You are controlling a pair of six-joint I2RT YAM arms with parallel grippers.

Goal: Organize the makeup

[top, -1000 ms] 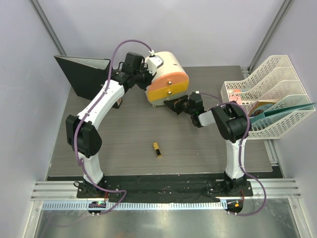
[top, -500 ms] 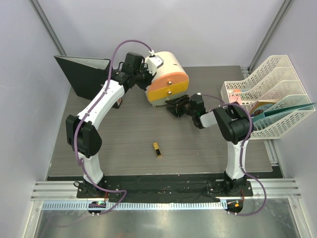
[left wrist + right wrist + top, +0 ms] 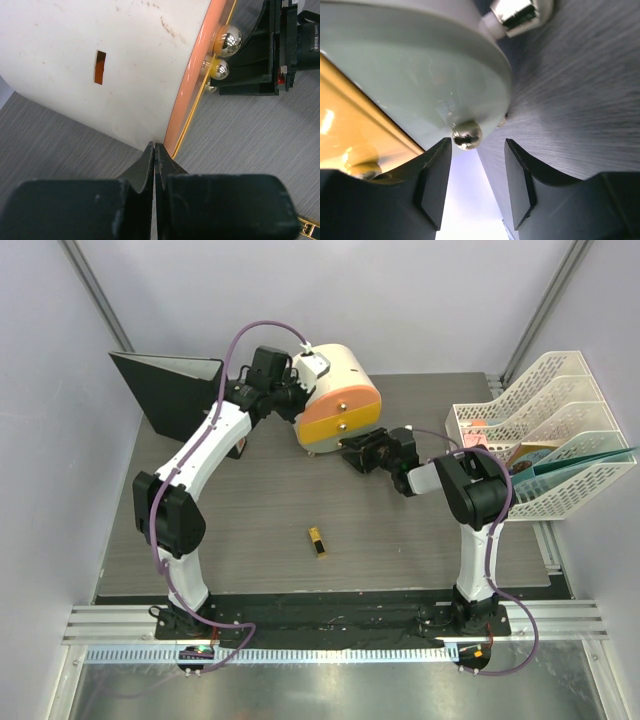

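Change since earlier frame: right gripper (image 3: 352, 450) has been parting its jaws from closed to partly apart, and edging back to the right.
Right gripper state: jaws are standing about half apart and holding nothing.
Right gripper position: it is sitting at the 5 o'clock side of the box front, low against the pale lower drawer.
Right wrist view: a small silver knob (image 3: 466, 135) is showing at the gap between the fingertips (image 3: 436, 152); whether they are touching it cannot be told.
Left gripper state: left gripper (image 3: 296, 392) is pressing its jaws fully together, with nothing between them.
Left gripper position: its tips are resting at the 9 o'clock side of the box, against the cream wall just beside the orange rim.
Task item: lipstick (image 3: 316, 541), black and gold, is lying alone on the table (image 3: 240, 540), at 6 o'clock from the box and well apart from both grippers.
Surroundings: a file rack (image 3: 545, 390) is standing at 3 o'clock of the table, and a black folder (image 3: 165, 390) at 10 o'clock.
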